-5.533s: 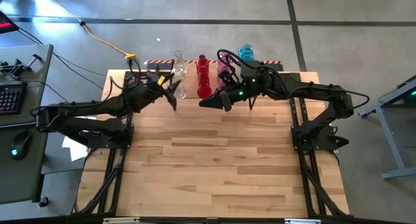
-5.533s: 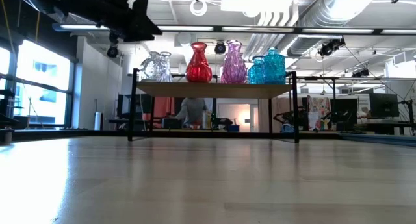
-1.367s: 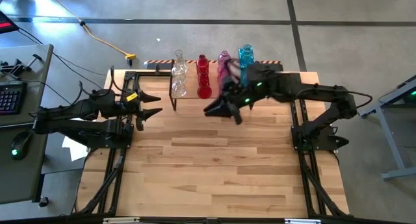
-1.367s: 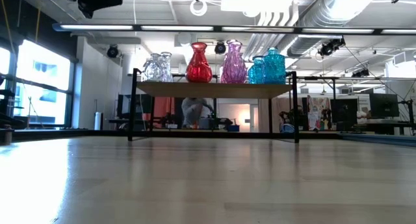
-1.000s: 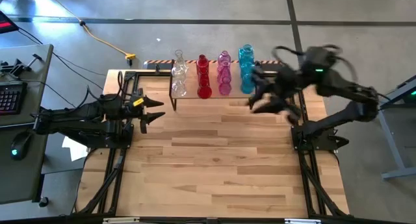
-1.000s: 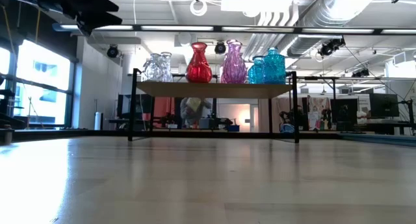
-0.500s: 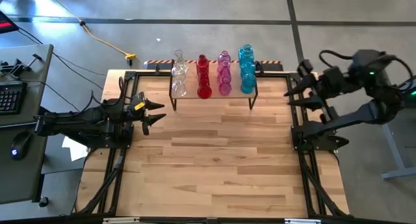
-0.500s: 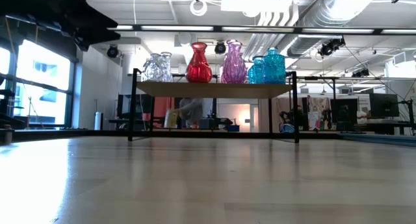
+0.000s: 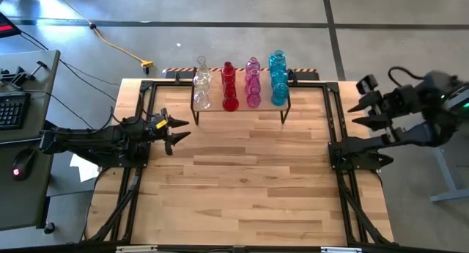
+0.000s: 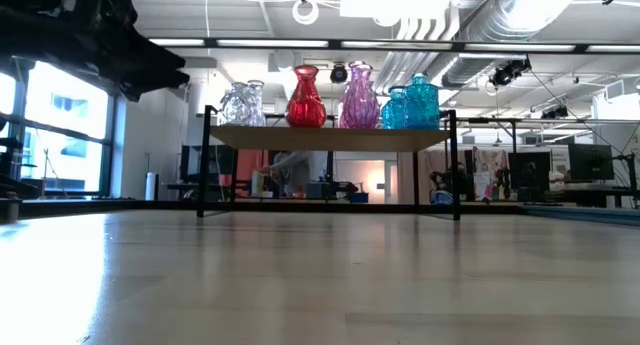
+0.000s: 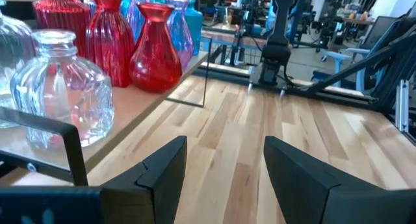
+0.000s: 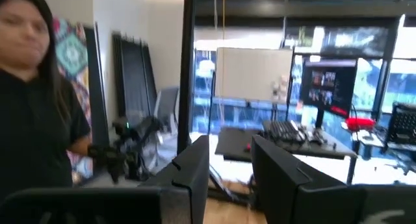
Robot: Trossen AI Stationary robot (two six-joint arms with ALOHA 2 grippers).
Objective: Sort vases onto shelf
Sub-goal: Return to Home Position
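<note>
Black and bent low, the left arm (image 10: pixel 95 35) lies along the left side of the wooden table (image 9: pixel 242 181). In the low view it is only a dark shape in the top corner, cut off by the edge. The left gripper (image 9: pixel 180 129) hangs over the table, near the shelf's front left leg but not touching it. Its two fingers are spread wide and there is nothing between them.

In the middle at the back of the table stands the shelf (image 9: pixel 264 100). All the vases that can be seen are on it, in four rows by colour. First come the clear vases (image 9: pixel 201 83), then the red vases (image 9: pixel 229 88), then the pink vases (image 9: pixel 253 84), then the blue vases (image 9: pixel 278 81). From above, the vases in each row overlap, so they are hard to count. From table height only the front ones show and the rest hide behind them. In the left wrist view one clear vase is cut off at the edge, and the blue ones peek out from behind the red ones.

Over on the right, the right gripper (image 9: pixel 365 103) is at the table's edge, its fingertips above the wood and well apart from the shelf. Its fingers are parted and hold nothing. Its camera looks into the room, where a person (image 12: pixel 36 113) in a dark top is cut off at the side.
</note>
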